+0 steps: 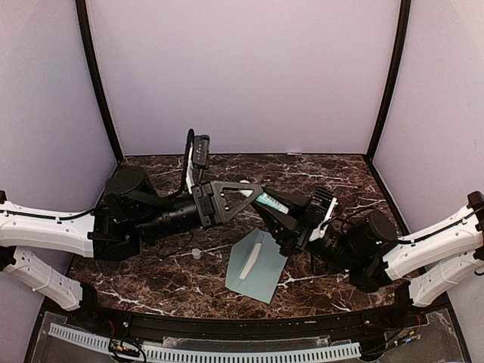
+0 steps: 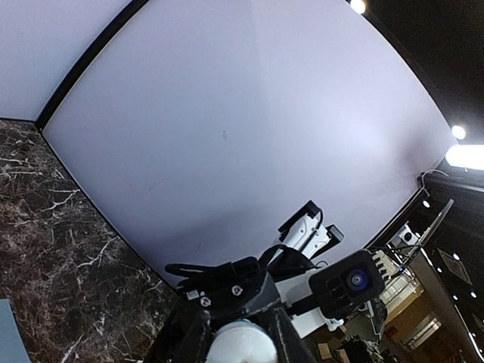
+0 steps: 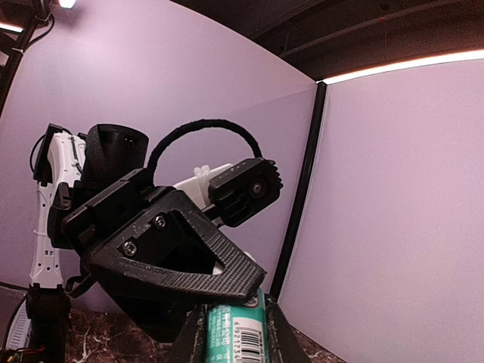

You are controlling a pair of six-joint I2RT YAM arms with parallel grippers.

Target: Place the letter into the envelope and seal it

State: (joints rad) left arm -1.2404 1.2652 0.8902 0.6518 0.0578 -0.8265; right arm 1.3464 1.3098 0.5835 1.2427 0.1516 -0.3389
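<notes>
The teal tube (image 3: 234,336) is cropped at the lower edge.

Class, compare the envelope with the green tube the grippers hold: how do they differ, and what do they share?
The envelope lies flat on the table; the green tube is held aloft between the left gripper and right gripper. The envelope is a thin rectangle; the tube is round. The envelope shows no printing; the tube bears a printed label. Both are greenish.

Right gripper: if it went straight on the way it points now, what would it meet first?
Most likely the left gripper. The right gripper points straight at it, both holding the green tube, so the left one's frame fills its line; the gap is hard to judge.
</notes>
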